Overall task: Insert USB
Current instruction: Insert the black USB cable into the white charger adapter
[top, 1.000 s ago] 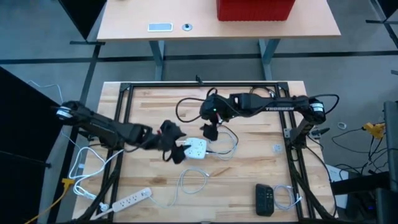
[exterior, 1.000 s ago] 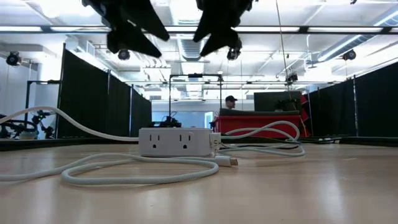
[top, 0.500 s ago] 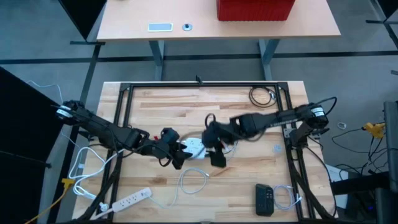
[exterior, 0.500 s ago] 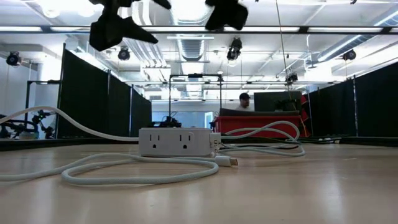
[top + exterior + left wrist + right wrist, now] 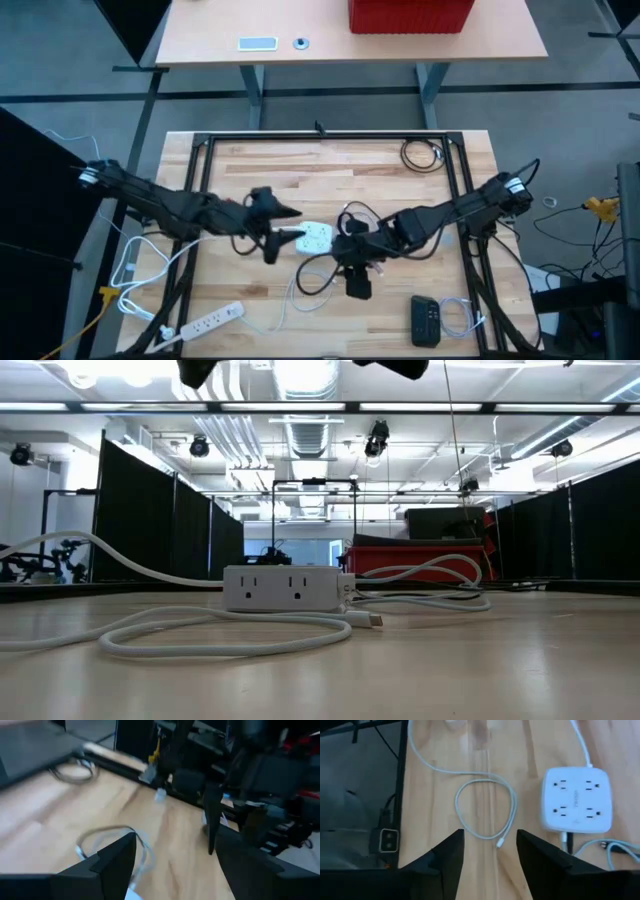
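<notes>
Right tool, jaws wide and empty, hangs well above the USB plug; the strip lies just beside, nearer the wide-open left tool.

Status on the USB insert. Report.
Both grippers open, empty: left gripper beside the white power hub, right gripper above the looped USB cable. Cable loose on table, unplugged. Nothing blocking.
</notes>
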